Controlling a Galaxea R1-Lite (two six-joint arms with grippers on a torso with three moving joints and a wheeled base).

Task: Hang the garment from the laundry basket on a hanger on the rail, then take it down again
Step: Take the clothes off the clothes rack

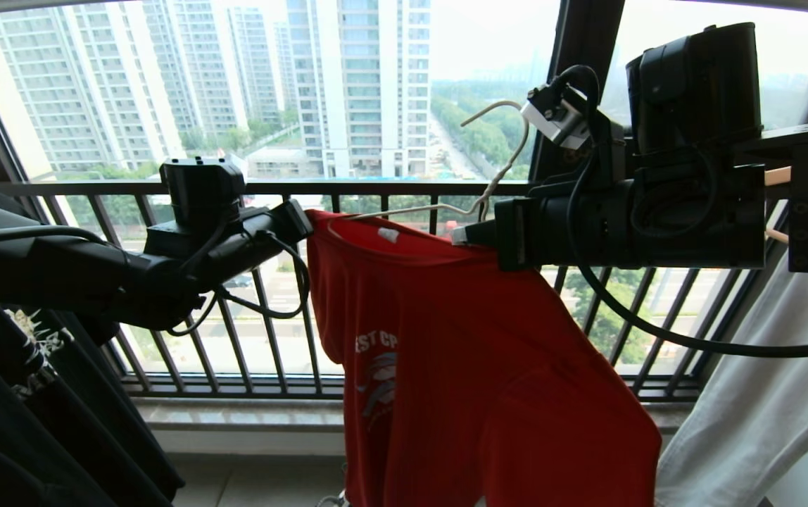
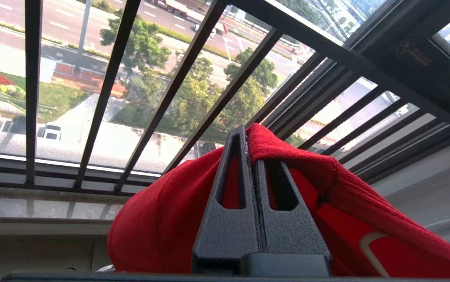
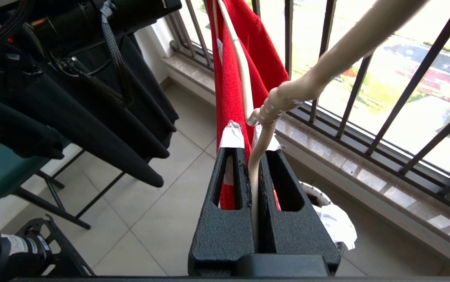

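On the left, the left end effector (image 1: pixel 303 215) is clenched on the red T-shirt's (image 1: pixel 460 352) shoulder edge. Further right, the shirt hangs from the white hanger (image 1: pixel 495 169) before the window railing (image 1: pixel 376 189). On the right, the right end effector (image 1: pixel 462 234) grips the hanger's neck.

We count two end effectors, one hanger and three garments by a barred window.

One red T-shirt (image 1: pixel 474 366) hangs on one white wire hanger (image 1: pixel 495 176); one left end effector (image 1: pixel 303 218) and one right end effector (image 1: pixel 464 234) flank it. We also see one black printed T-shirt (image 1: pixel 31 394), one pale grey garment (image 1: pixel 763 408) and one basket (image 3: pixel 319 196).
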